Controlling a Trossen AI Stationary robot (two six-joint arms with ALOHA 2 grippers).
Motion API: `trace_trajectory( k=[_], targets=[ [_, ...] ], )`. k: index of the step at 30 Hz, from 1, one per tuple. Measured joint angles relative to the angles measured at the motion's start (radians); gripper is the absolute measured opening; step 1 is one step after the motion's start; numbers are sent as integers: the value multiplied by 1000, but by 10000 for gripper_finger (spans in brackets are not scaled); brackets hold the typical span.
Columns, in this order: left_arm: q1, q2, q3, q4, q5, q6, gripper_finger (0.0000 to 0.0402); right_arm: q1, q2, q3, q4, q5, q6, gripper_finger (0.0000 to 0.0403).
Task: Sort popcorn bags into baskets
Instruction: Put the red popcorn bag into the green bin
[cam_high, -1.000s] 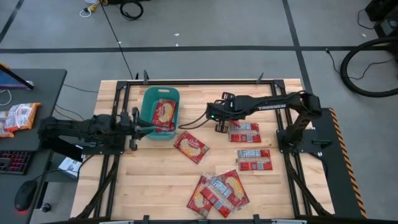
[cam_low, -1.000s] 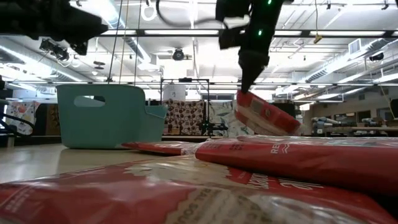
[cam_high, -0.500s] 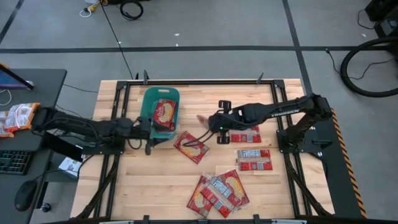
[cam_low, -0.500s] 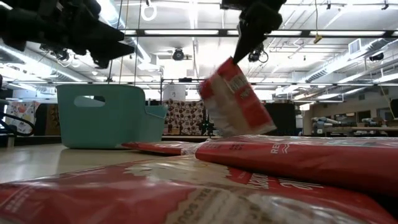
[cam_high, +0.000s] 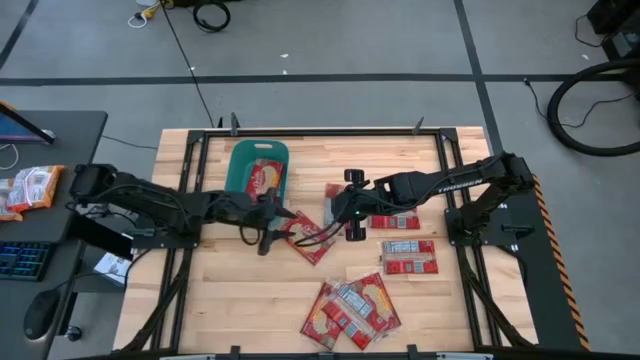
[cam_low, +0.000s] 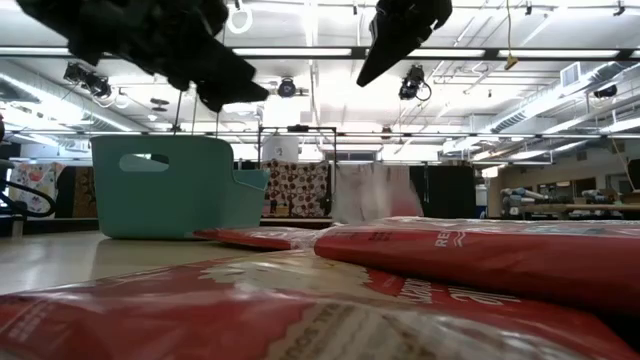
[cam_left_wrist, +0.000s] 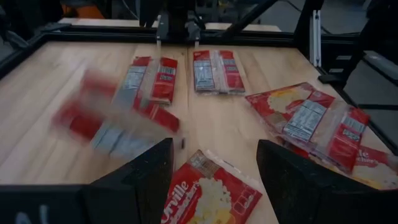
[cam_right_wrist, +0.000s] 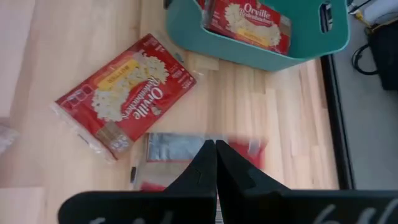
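Fingers of the right gripper (cam_right_wrist: 215, 163) are pressed together, empty; a blurred red foil popcorn bag (cam_right_wrist: 199, 149) shows just past their tips. Beyond lies the teal plastic bin (cam_right_wrist: 249, 53). The left gripper (cam_left_wrist: 214, 171) is spread over another red packet (cam_left_wrist: 208, 193).

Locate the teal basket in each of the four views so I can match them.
High view: teal basket, upper left of the tabletop, a popcorn bag inside.
Low view: left side, standing on the table.
Left wrist view: not in it.
Right wrist view: top edge, holding the same bag, the shared landmark.
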Motion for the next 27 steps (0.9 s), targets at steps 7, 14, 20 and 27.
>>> trace_trajectory(
  k=[7, 14, 20, 27],
  targets=[
    [-19, 85, 61, -8, 81, -27, 235, 15, 0, -34, -20, -3, 200, 18],
    [-55, 52, 76, -21, 86, -25, 235, 16, 2, -198, 18, -3, 314, 67],
    [-72, 50, 76, -67, 87, -17, 235, 70, 2, -327, 184, 28, 326, 107],
    [-71, 19, 76, -82, 66, 2, 235, 127, 2, -463, 419, 146, 300, 112]
  ],
)
